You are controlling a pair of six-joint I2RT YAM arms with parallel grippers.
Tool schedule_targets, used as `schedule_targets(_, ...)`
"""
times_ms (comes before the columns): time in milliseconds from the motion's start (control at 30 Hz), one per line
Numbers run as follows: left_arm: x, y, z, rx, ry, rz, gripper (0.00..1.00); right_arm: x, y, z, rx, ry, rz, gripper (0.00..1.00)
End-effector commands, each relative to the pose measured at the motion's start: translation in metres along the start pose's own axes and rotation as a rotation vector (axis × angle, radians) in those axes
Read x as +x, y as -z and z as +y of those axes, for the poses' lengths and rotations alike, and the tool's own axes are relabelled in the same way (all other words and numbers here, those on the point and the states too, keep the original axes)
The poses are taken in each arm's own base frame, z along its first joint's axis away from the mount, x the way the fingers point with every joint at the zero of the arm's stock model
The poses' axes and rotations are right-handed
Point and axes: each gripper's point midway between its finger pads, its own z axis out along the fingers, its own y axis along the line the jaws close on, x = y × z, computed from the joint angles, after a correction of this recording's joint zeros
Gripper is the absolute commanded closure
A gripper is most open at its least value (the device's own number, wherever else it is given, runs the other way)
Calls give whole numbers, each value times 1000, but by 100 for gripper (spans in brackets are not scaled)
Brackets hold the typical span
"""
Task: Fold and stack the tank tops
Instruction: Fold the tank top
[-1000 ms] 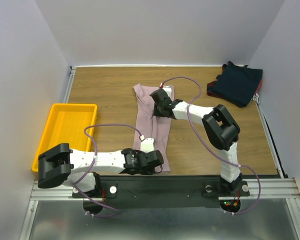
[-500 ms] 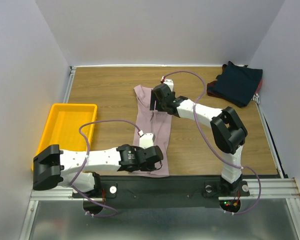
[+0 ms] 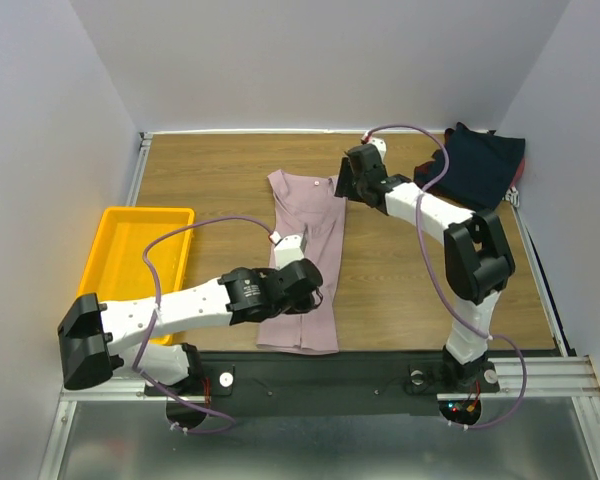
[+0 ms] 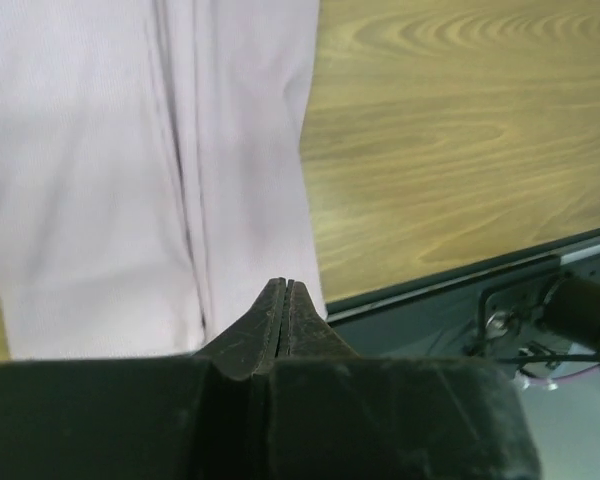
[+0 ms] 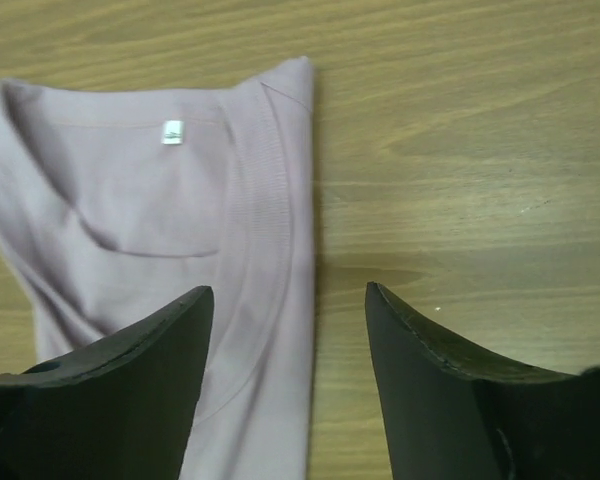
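Note:
The dusty pink tank top [image 3: 315,215] lies folded lengthwise in a long strip down the middle of the table, neck at the far end. It also shows in the left wrist view [image 4: 100,180] and, with its neck label, in the right wrist view [image 5: 130,200]. My left gripper [image 3: 310,292] is shut and empty, well above the strip's lower half [image 4: 285,285]. My right gripper [image 3: 346,186] is open and empty, its jaws straddling the top's right edge by the neck [image 5: 290,290]. The dark navy tank tops [image 3: 475,170] lie in a heap at the back right.
A yellow plastic tray [image 3: 130,265] stands at the left of the table. The black mounting rail [image 4: 460,300] runs along the near edge, close to the strip's hem. Grey walls close the table in on three sides.
My right gripper has let go of the pink top and moved back and right to its neck edge. My left gripper has moved from the near hem up toward the strip's middle.

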Motion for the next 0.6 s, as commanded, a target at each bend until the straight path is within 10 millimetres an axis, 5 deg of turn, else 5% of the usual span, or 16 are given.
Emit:
schedule_targets(0, -12, -15, -7, 57, -8, -18, 100, 2, -18, 8, -37, 35, 26, 34)
schedule_targets(300, 20, -52, -32, 105, -170, 104, 100, 22, -63, -1, -1, 38, 84, 46)
schedule_targets(567, 67, -66, -40, 81, -309, 192, 100, 31, -76, -12, 44, 37, 91, 54)
